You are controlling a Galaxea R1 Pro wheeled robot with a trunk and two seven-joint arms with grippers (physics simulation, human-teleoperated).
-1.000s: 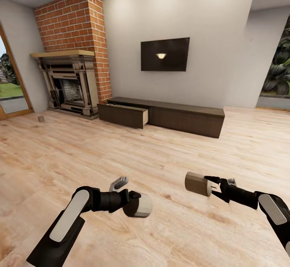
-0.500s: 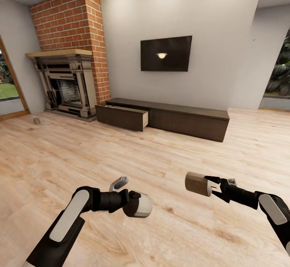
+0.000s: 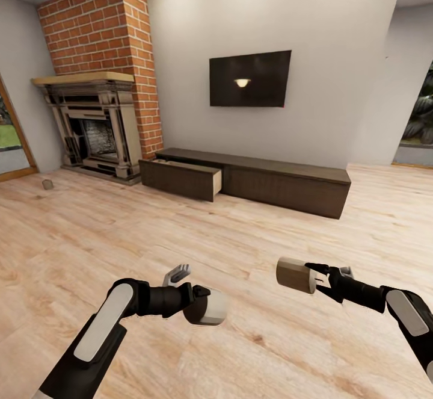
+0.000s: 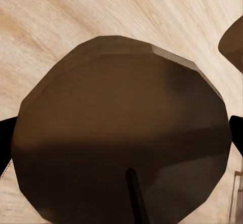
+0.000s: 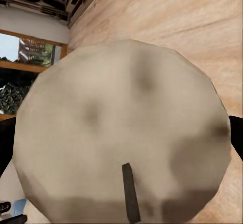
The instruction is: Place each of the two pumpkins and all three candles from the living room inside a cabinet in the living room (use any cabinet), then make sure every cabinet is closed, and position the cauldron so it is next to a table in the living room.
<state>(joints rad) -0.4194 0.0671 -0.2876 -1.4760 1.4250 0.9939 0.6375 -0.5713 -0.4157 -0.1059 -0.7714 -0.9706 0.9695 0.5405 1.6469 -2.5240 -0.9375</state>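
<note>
1. Beige-tan wax sits in both grippers: the left gripper (image 3: 201,306) is closed around one candle (image 3: 207,307), and the right gripper (image 3: 317,280) clamps a second candle (image 3: 294,274) by its end. In each wrist view the candle's faceted end face with its dark wick lies between the two fingers, so both grips look centred and sound for carrying.
2. The step, as I judge it, is to drive to the cabinet with both loads held low and steady; keep the arms tucked so neither candle swings out.
3. Ahead, the wooden floor (image 3: 240,242) lies open between the robot and the cabinet (image 3: 282,182), with nothing in the path.
4. A small tan object (image 3: 47,185), perhaps the third candle, rests on the floor far left, near the fireplace (image 3: 93,125) hearth.
5. The cabinet's left drawer (image 3: 183,176) stands pulled out against the far wall. Approach squarely toward its front edge, stopping short of its protruding corner.
</note>
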